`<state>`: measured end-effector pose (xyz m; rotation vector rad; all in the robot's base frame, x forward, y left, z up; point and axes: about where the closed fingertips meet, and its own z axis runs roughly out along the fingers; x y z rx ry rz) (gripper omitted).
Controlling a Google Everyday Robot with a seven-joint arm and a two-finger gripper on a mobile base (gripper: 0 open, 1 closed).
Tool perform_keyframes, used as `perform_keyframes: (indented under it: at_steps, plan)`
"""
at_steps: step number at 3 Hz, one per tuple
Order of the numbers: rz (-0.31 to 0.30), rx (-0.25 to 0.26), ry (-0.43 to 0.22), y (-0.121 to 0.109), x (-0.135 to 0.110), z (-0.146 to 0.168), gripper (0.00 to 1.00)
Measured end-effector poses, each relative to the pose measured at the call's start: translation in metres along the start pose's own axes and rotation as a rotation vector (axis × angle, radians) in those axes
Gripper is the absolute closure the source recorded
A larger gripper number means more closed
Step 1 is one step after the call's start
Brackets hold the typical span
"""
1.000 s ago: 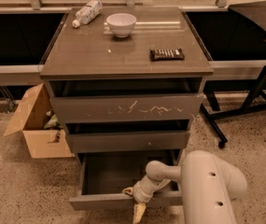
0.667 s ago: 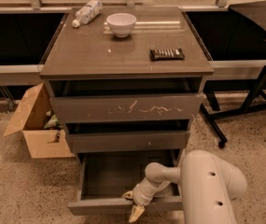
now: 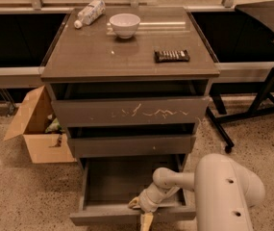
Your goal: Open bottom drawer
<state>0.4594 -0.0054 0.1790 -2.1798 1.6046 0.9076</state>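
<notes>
With my gripper point(image 3: 141, 211) open at the front edge of the bottom drawer point(image 3: 112, 183), I am judging it mostly open and needing a straight outward pull.

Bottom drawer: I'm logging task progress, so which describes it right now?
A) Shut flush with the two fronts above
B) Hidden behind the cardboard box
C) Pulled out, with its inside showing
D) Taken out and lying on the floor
C: the bottom drawer stands well forward of the two fronts above it, its dark inside floor in view, and the gripper is at its front edge.
</notes>
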Motion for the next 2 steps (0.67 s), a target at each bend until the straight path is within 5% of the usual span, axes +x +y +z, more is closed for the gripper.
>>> perform_keyframes:
  at_steps: [2]
  plan:
    - [-0.025, 0.122, 0.000, 0.008, -0.005, -0.053, 0.00]
